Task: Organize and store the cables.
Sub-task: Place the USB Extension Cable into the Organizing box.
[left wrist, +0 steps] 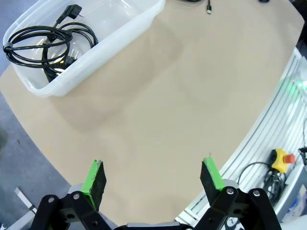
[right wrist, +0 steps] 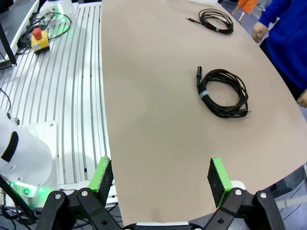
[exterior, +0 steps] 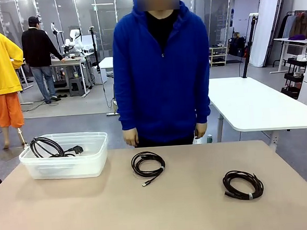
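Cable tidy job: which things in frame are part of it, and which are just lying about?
Job:
- coiled black power cord with plug, already in the tub
- clear plastic tub, likely the store
- thin black coiled cable with small connector, mid-table
- thicker black coiled cable, on the robot's right

Lying about:
- yellow box with red stop button, off the tabletop
- white table behind

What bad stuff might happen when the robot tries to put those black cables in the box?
1. The middle cable has a loose plug end sticking out of its coil. Lifted by one loop, it might unwind or drag.
2. The bin already holds a plugged cable. A new coil might tangle with it or hang over the rim.
3. The person's hand hangs near the table's far edge, close to that middle cable. A reach there might bump it.
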Robot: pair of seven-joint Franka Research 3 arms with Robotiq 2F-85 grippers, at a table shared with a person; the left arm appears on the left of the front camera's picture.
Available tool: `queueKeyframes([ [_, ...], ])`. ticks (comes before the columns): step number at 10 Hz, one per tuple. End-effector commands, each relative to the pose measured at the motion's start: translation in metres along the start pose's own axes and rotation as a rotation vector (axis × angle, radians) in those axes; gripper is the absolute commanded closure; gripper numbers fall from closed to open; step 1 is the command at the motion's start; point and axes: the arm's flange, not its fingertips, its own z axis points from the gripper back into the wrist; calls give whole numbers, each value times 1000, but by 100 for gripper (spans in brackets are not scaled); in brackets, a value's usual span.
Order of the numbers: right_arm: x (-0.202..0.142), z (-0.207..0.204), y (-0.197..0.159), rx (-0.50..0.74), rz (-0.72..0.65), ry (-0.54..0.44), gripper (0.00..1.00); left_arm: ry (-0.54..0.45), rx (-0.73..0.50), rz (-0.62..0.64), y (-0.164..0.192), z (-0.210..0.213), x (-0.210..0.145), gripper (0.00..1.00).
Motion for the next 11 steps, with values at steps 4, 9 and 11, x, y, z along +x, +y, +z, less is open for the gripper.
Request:
queueKeyframes([
  [4,3,-2,0,-12,-27,-2,0,12,7,3,1,0,2,0],
  [9,3,-2,0,-12,-27,-2,0,60,-94,-24,-26,-22,52,0],
  [11,3,-2,0,-12,-27,-2,0,111,-138,-44,-66,-41,92,0],
])
